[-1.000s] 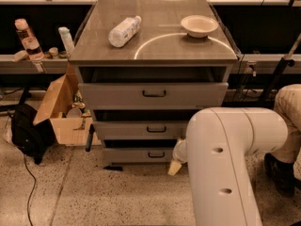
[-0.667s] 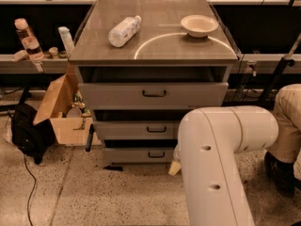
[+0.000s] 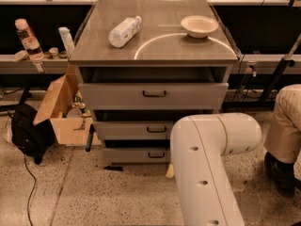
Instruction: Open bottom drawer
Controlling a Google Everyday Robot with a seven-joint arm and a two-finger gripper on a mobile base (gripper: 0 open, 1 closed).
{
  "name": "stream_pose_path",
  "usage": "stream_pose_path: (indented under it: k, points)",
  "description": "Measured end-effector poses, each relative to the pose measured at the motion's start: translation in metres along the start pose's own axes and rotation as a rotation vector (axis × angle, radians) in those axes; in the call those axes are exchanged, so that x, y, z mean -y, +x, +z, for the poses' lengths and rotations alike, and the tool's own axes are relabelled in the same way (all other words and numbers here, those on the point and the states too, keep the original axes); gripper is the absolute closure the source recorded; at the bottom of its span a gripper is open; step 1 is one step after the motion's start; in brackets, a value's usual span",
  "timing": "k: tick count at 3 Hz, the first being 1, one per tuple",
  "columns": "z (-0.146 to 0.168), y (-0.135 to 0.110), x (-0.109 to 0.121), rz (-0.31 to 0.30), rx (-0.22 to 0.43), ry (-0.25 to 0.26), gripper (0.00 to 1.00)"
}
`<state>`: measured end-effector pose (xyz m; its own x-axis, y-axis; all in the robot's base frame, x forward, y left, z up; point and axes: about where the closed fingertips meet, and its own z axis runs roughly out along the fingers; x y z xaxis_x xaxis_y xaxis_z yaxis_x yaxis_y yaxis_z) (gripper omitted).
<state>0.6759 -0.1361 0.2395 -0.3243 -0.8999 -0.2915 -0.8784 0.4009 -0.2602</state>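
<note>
View: camera view, looking down at the front of a grey cabinet.
Arm: the white arm fills the lower right and covers the right ends of the two lower drawer fronts.
Claw: only a pale tip of the claw shows at the arm's left edge, low down near the floor. The rest is hidden behind the arm.
Claw state: cannot tell whether it is wide, narrow or holding anything.
Bottom drawer: the bottom drawer is the lowest of three, and its front lies just up and left of the claw. A dark gap runs above its front.
Handle: the black bar handle is just above and left of the claw. I cannot tell whether they touch.
Middle drawer: the middle drawer is directly above the bottom one, higher than the claw.
Top drawer: the top drawer stands out from the cabinet body, well above the claw.
Desk: the desk top is far above the claw.
On desk: a bottle lies on its side, up and left of the claw. A bowl sits up and right of it.
Floor, left of claw: an open cardboard box and a black bag.
Right of claw: a person's tan trouser leg.
</note>
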Motion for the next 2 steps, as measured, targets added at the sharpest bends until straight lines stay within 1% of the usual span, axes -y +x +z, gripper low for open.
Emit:
stream_pose_path:
  k: [1, 2]
  points:
    - [0.018, 0.002, -0.007, 0.016, -0.012, -0.025, 0.0]
    - [0.034, 0.0, -0.008, 0.031, -0.015, -0.046, 0.0]
